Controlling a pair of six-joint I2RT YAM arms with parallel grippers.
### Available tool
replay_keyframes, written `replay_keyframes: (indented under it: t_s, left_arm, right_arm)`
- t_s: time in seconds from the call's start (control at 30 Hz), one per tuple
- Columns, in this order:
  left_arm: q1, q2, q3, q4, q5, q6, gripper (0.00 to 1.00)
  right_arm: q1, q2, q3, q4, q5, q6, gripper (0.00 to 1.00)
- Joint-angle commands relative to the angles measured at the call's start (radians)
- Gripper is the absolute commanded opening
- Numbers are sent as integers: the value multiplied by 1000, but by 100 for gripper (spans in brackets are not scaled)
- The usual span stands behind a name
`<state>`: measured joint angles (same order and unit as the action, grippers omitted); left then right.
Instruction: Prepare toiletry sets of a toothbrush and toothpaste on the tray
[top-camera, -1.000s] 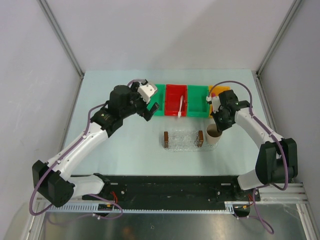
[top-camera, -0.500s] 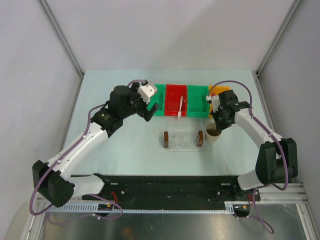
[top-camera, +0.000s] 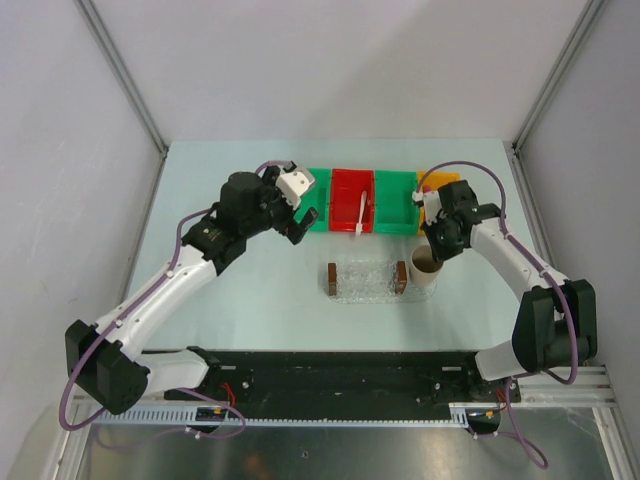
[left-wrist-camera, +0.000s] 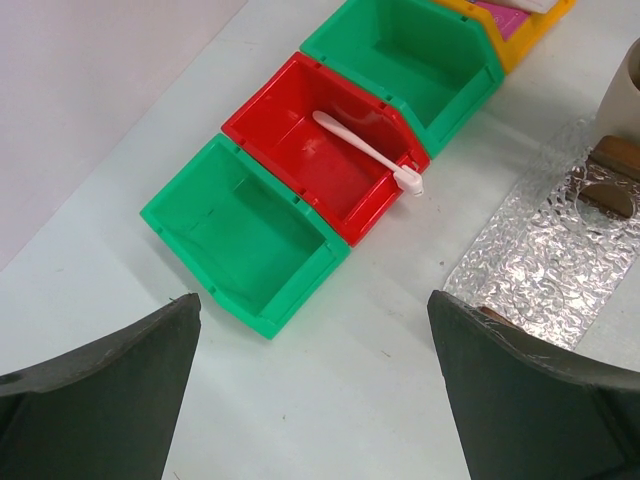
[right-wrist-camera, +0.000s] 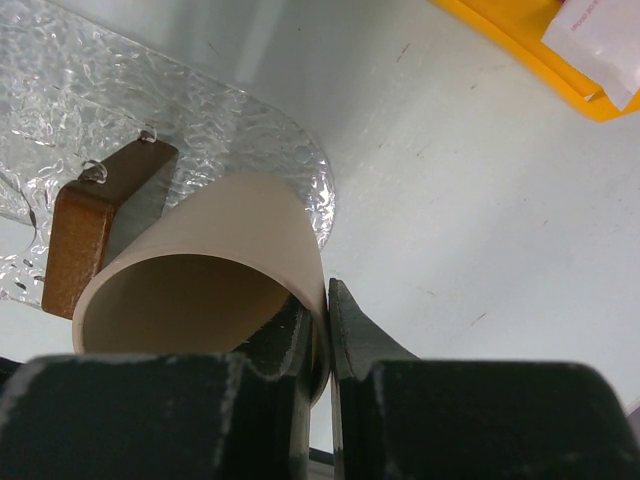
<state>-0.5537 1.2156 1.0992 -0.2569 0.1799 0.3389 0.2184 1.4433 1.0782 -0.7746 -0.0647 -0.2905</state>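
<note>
the right gripper (right-wrist-camera: 325, 330) is nearly closed, pinching the thin wall of a beige cup (right-wrist-camera: 210, 250): one finger sits inside the rim and the other outside, low in the right wrist view. the cup stands on the right end of the tray (right-wrist-camera: 100, 90), next to the tray's brown handle (right-wrist-camera: 95, 225). a yellow bin (right-wrist-camera: 520, 50) with a white packet (right-wrist-camera: 600, 50) in it fills the upper right corner of that view.

the left gripper (left-wrist-camera: 312, 320) is spread wide and holds nothing, its two dark fingers at the lower left and lower right of the left wrist view. it hangs over the pale table (top-camera: 250, 290), in front of the near green bin (left-wrist-camera: 250, 240).

up from that bin runs a row: a red bin (left-wrist-camera: 290, 150), a second green bin (left-wrist-camera: 410, 50), then the yellow one at the top right. the toothbrush (left-wrist-camera: 365, 152) lies slantwise in the red bin, its head poking over the front lip. the toothpaste (left-wrist-camera: 505, 12) shows only as a pink strip in the yellow bin at the top edge. in the top view the tray lies at centre, below the row, apart from the toothbrush.
</note>
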Motion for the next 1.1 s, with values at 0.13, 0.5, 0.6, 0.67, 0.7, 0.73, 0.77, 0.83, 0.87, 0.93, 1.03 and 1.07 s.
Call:
replay_keyframes:
  t_s: [0.13, 0.5, 0.6, 0.67, 0.7, 0.73, 0.77, 0.83, 0.87, 0.93, 1.03, 1.07]
  left_arm:
    - [8, -18, -9, 18, 41, 37, 100]
    - [8, -14, -12, 18, 44, 37, 100]
    - [8, -13, -12, 18, 44, 35, 100]
    - [8, -18, -12, 19, 44, 37, 100]
    - [8, -16, -12, 18, 43, 35, 100]
    - [8, -14, -12, 18, 44, 35, 100]
    - [8, -14, -12, 18, 46, 35, 100]
    - [8, -13, -13, 18, 47, 34, 100]
    - [8, -14, -13, 19, 47, 34, 100]
    - [8, -14, -13, 18, 47, 35, 100]
    - [8, -14, -15, 18, 47, 37, 100]
    - [8, -14, -15, 18, 47, 35, 100]
  right_arm:
    - [2, -43, -15, 0, -15, -7, 0]
    - [6, -44, -37, 20, -12, -4, 1]
    - [7, -43, -40, 24, -9, -4, 7]
    - [9, -44, -40, 26, -7, -3, 11]
    - [9, -47, -40, 31, -4, -1, 14]
    - [9, -50, -40, 32, -4, 1, 15]
    - [10, -53, -41, 32, -3, 2, 16]
    - [12, -57, -41, 34, 0, 4, 22]
    - [13, -60, -41, 34, 0, 4, 23]
    - [13, -61, -41, 34, 3, 4, 26]
    - [15, -63, -43, 34, 3, 4, 29]
    - [16, -64, -43, 34, 5, 4, 29]
